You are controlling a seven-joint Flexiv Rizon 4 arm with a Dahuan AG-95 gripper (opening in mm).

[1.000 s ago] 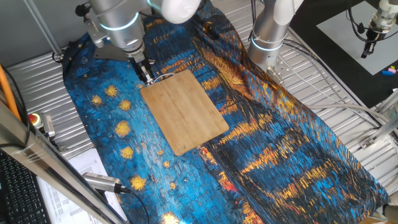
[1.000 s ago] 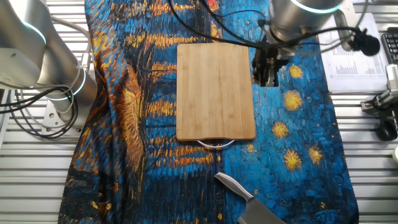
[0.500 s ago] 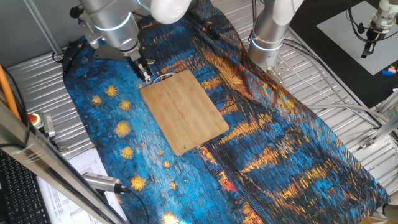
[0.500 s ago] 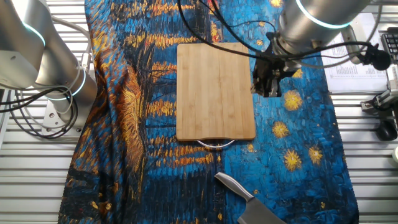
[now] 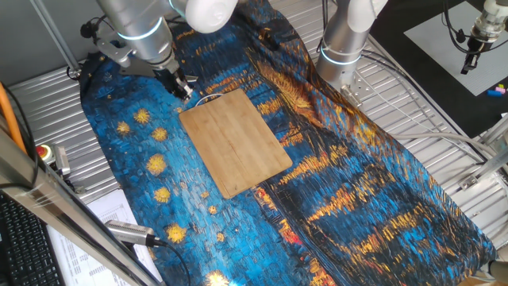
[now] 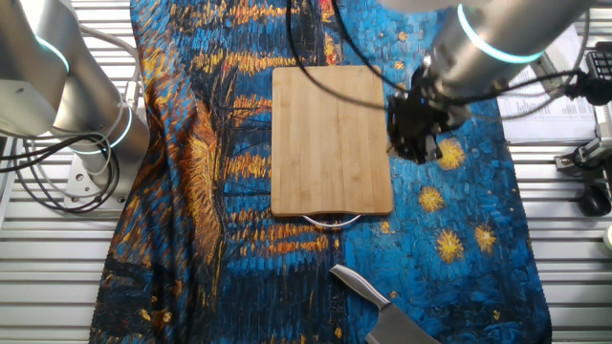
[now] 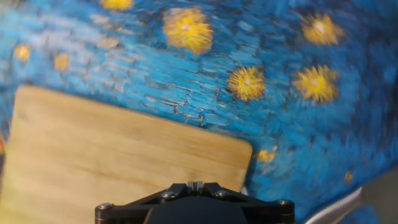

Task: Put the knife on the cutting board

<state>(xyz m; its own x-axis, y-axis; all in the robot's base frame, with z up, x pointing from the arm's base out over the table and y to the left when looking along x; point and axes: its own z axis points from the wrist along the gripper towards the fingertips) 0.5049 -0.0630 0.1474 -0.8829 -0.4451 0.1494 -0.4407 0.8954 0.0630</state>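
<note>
The knife [image 6: 382,308] is cut off by the bottom edge of the other fixed view: only its silvery handle and the near part of the grey blade show, lying on the starry cloth [image 6: 469,220] past the loop end of the board [image 6: 331,139] and apart from it. One fixed view shows only parts of the knife, behind the gripper; the arm covers that corner, and there the board [image 5: 235,141] lies bare on the cloth. In the hand view a blurred silvery strip at the bottom right corner [image 7: 348,205] may be the knife, but it is too smeared to be sure; the board [image 7: 112,162] fills the lower left. The gripper [image 6: 413,139] hangs over the cloth just beside the board's long edge, dark and blurred, and whether its fingers are apart or together cannot be told. In one fixed view the gripper [image 5: 179,86] is near the board's loop corner. The bench [image 6: 57,277] shows as ribbed metal around the cloth.
</note>
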